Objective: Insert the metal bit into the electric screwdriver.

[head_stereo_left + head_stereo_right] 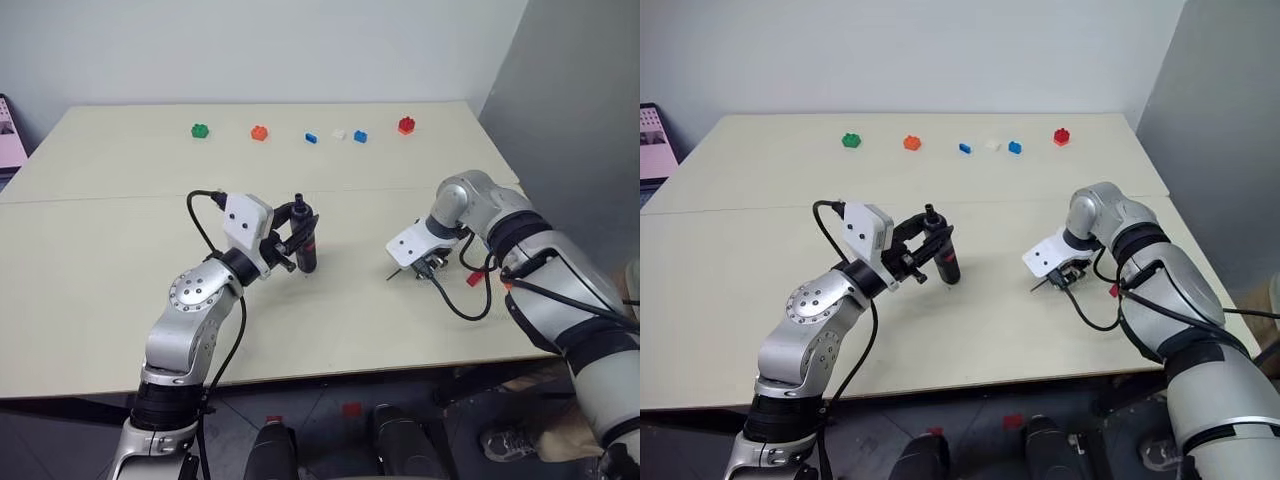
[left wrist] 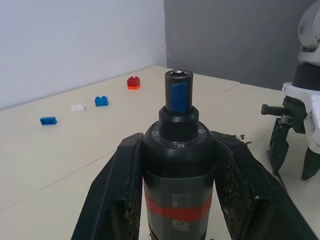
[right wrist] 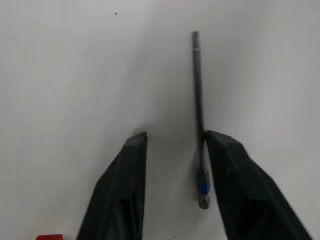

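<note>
The metal bit point(image 3: 198, 100) is lying flat on the table point(image 1: 120, 260), on the right side near the front edge, with a blue band close to one end. It is being touched along its side by the inner face of one finger point(image 3: 235, 170) of the right gripper point(image 3: 172, 137); the other finger is standing apart from it, so the jaws are parted around the bit and nothing is being pinched yet. The right gripper is being pointed steeply down at the tabletop.

To the left, above the middle of the table, the electric screwdriver point(image 1: 306, 240) is being gripped by the clenched jaws of the left gripper point(image 1: 290, 240). The black barrel with its red band is being clamped between the two fingers, and its open socket end is showing a blue insert.

Along the far edge of the table a row of toy bricks is sitting: green point(image 1: 200, 130), orange point(image 1: 259, 132), blue point(image 1: 311, 138), white point(image 1: 339, 134), blue point(image 1: 360, 136) and red point(image 1: 406, 125).
</note>
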{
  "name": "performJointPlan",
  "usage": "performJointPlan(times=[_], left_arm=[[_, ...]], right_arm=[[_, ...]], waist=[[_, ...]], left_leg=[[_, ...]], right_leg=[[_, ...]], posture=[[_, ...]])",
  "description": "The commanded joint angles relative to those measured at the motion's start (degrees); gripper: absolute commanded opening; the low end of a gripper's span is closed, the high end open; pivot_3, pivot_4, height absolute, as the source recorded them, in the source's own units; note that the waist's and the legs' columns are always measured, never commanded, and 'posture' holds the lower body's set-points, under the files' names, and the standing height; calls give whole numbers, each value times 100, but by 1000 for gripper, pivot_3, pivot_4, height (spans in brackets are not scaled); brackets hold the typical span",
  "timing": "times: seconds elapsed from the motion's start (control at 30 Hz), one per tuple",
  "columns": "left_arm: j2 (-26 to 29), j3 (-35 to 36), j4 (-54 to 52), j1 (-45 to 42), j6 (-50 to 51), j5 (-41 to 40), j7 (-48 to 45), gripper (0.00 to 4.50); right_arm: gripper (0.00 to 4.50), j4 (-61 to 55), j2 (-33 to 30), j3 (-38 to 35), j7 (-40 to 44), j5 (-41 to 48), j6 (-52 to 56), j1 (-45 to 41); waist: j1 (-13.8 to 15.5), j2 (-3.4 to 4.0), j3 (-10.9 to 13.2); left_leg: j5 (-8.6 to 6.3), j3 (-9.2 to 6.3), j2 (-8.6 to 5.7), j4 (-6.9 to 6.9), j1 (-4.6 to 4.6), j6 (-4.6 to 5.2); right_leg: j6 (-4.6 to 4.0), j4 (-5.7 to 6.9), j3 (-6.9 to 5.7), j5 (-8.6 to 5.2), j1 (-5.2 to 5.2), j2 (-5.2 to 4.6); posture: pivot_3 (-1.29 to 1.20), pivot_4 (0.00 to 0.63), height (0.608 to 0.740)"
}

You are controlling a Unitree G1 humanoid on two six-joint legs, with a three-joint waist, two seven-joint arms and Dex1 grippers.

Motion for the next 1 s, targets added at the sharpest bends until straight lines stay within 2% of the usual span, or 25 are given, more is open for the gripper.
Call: performJointPlan(times=[0.03, 0.13, 0.4, 0.63, 0.83, 1.0], left_arm=[[70, 12, -47, 78, 8, 116, 54, 1643], [64, -20, -48, 89, -33, 139, 37, 1643], [56, -18, -105, 33, -12, 63, 8, 1643], [174, 54, -310, -52, 83, -244, -286, 1642], [-72, -35, -407, -401, 4, -494, -366, 1640], [-307, -219, -389, -686, 87, -679, -528, 1640]], right_arm=[[645, 163, 61, -57, -177, -172, 151, -123], [0, 166, 72, -108, -194, -211, 241, -115], [0, 77, -92, -448, -10, 27, 291, 20], [0, -477, -451, -1300, 622, 911, 415, 282], [0, -2536, -1021, -2338, 1159, 2231, 1549, 1215], [0, -4835, -1495, -3275, 591, 3144, 3482, 2564]], waist=[[-14, 0, 0], [-19, 0, 0], [-17, 0, 0], [-8, 4, 3], [41, 11, 8], [194, 14, 10]], left_leg=[[0, 0, 0, 1, 0, 0], [0, 0, 0, 1, 3, 0], [0, 0, -1, 0, 1, 0], [0, 0, 0, -12, -7, 0], [-1, -3, -1, -17, -25, -1], [-1, -13, -1, -12, -48, -2]], right_leg=[[0, 0, 1, 2, 0, 0], [0, 0, 1, 4, 0, 0], [0, -1, 2, 4, -1, 0], [1, -10, 1, 2, -7, 1], [20, -22, -3, 3, -11, 0], [27, -26, -15, 1, -20, -1]], posture=[[0, 150, 740], [0, 150, 740], [0, 150, 740], [0, 150, 740], [0, 150, 740], [0, 150, 740]])
